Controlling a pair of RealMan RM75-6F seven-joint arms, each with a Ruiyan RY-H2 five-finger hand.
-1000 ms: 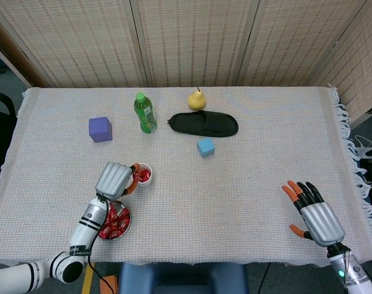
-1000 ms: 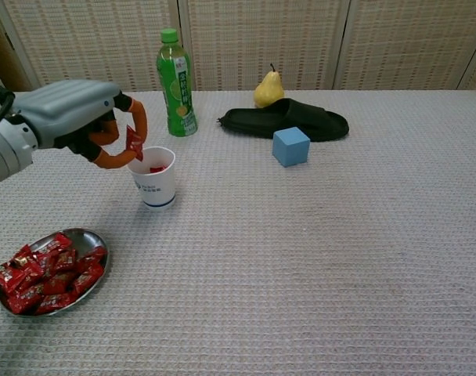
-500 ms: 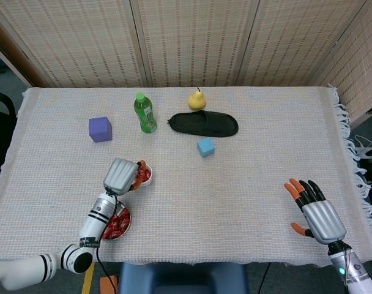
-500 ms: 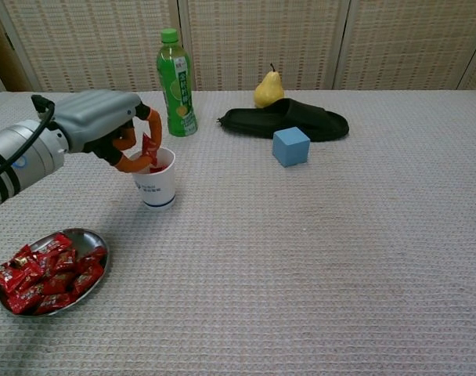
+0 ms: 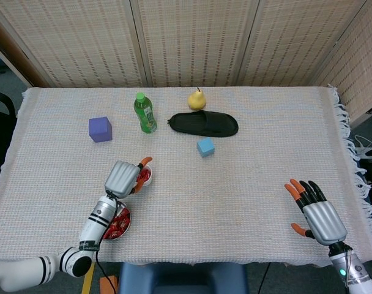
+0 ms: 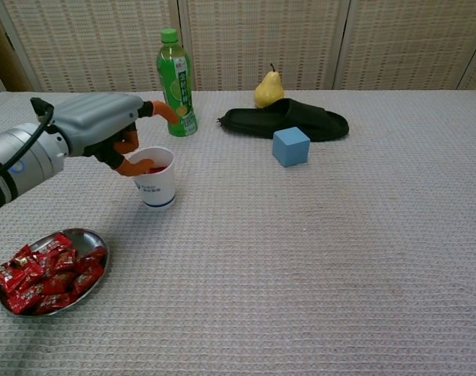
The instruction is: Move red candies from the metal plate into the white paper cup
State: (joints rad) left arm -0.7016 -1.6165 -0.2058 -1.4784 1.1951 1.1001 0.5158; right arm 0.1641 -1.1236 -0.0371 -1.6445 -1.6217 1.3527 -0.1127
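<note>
Your left robot hand [image 6: 105,129] hangs spread, empty, over the white paper cup [image 6: 154,178] already holding red; many red candies [image 6: 46,270] remain on the metal plate [image 6: 93,236] at its 7 o'clock.

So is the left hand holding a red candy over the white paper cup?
No, the left hand has its fingers spread above the white paper cup, pinching nothing.
</note>
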